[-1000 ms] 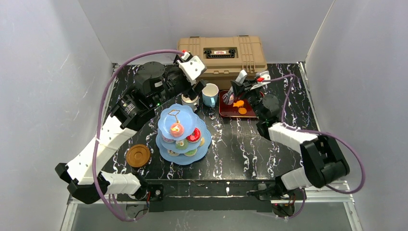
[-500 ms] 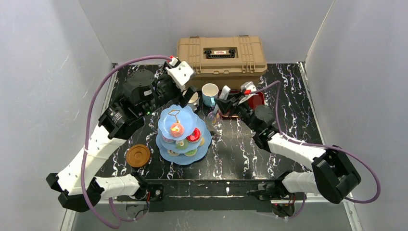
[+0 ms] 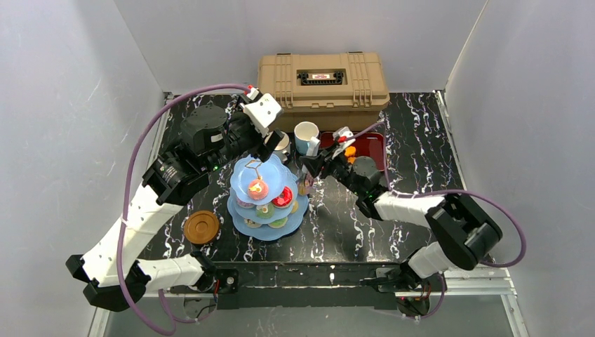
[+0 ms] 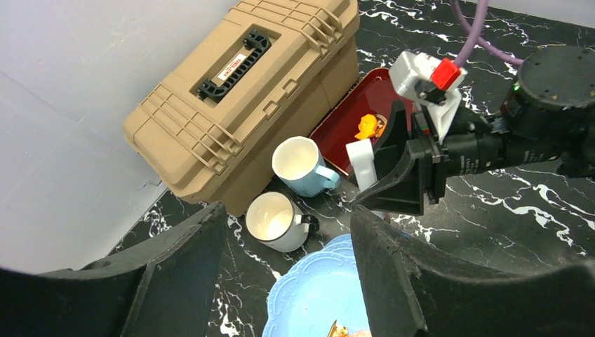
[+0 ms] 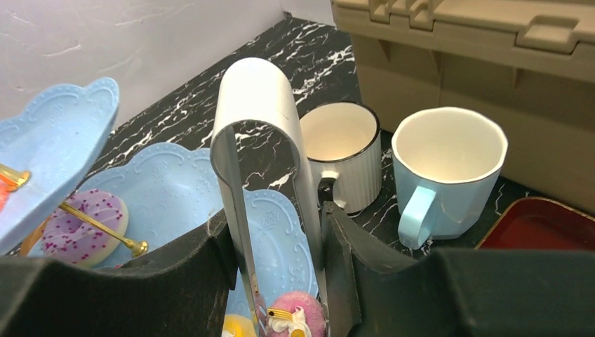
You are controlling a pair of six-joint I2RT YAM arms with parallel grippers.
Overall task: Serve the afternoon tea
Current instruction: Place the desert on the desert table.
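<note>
Tongs [image 5: 256, 91] present as smooth plastic with a satin sheen. Toolbox [image 3: 323, 78] is tan moulded plastic, matt, ribbed. Cake stand [image 5: 175, 186]: light-blue, plastic-looking, embossed rims. White mug [image 5: 354, 175]: glossy, ribbed wall. Light-blue mug [image 5: 456, 182]: smooth, mildly glossy. Tray [image 5: 540, 228]: dark-red, glossy. Saucer [image 3: 201, 227]: brown, matt. Table [image 3: 344, 232]: black marble-pattern top, slight sheen
</note>
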